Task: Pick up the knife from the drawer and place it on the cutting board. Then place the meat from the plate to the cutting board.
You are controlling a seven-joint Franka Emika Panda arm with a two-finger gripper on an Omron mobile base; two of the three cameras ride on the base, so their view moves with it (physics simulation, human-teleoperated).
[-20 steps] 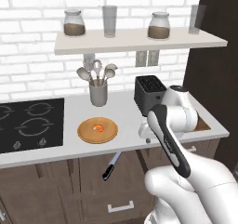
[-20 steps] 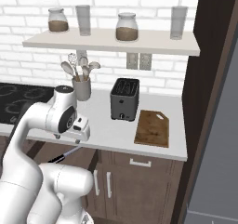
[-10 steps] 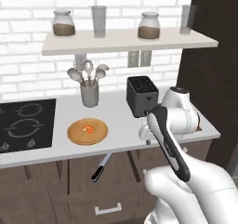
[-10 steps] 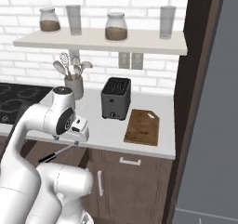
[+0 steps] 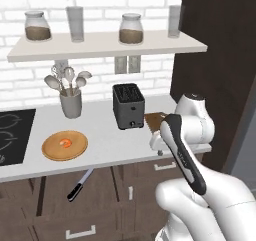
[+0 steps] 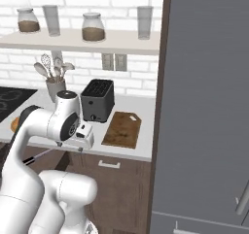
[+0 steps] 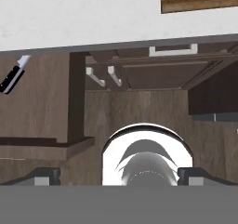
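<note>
The knife (image 5: 80, 185), black-handled with a silver blade, lies in the open drawer below the counter edge; it is a thin dark line (image 6: 40, 156) in the right base view and sits at the far left (image 7: 14, 74) in the hand view. The dark brown cutting board (image 6: 121, 129) lies on the counter right of the toaster, half hidden by my arm (image 5: 155, 119). The tan plate (image 5: 52, 150) carries the small orange meat (image 5: 65, 143). My gripper (image 6: 69, 147) hangs open at the counter's front edge, well right of the knife, nothing between its fingertips (image 7: 44, 175).
A black toaster (image 5: 128, 105) and a grey utensil holder (image 5: 71, 102) stand at the back of the counter. The stove (image 5: 10, 135) lies at the left. A tall grey cabinet (image 6: 204, 107) walls off the right. A shelf (image 5: 100, 42) carries jars and glasses.
The base has driven to the right, so the whole scene has slid left in both base views. The arm keeps its pose, and the knife, plate and board have not moved.
</note>
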